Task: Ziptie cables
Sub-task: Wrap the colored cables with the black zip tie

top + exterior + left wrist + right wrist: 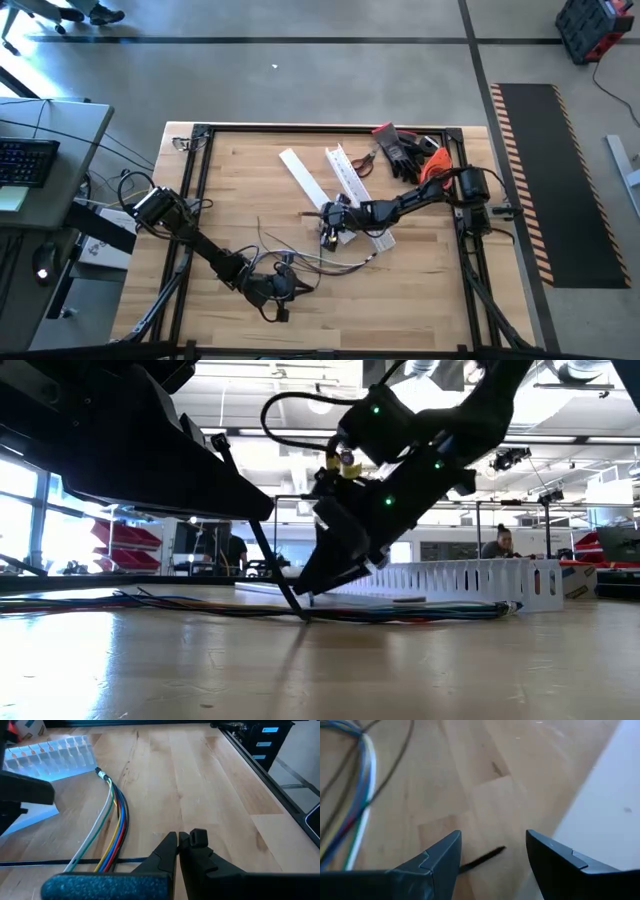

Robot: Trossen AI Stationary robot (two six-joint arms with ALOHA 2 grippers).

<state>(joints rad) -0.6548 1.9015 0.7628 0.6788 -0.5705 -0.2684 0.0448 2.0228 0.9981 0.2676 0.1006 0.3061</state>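
The cables [330,262] are a loose bundle of coloured and grey wires lying flat on the wooden table, and they also show in the left wrist view [112,820] and the low view [400,612]. My left gripper [285,285] is at the near side of the table beside the bundle, shut on a thin black ziptie [255,530]. My right gripper [328,228] hovers low over the table just beyond the bundle. It is open [492,845], and a short black strip end [485,859] lies on the wood between its fingers. The cables [355,795] lie off to one side of it. My left gripper [180,839] is shut on the ziptie. The black strip [145,859] runs in under the fingers from the side and crosses the cables. The fingers themselves hide the exact place of the hold. In the low view the strip slants down from the gripper to the table by the bundle [298,615].
A long white slotted channel and a flat white strip lie beyond the cables, one showing as a toothed wall [470,580]. Dark gloves and an orange-handled tool [410,150] sit at the far right corner. A black frame rail [200,180] borders the table, and bare wood lies to the near right.
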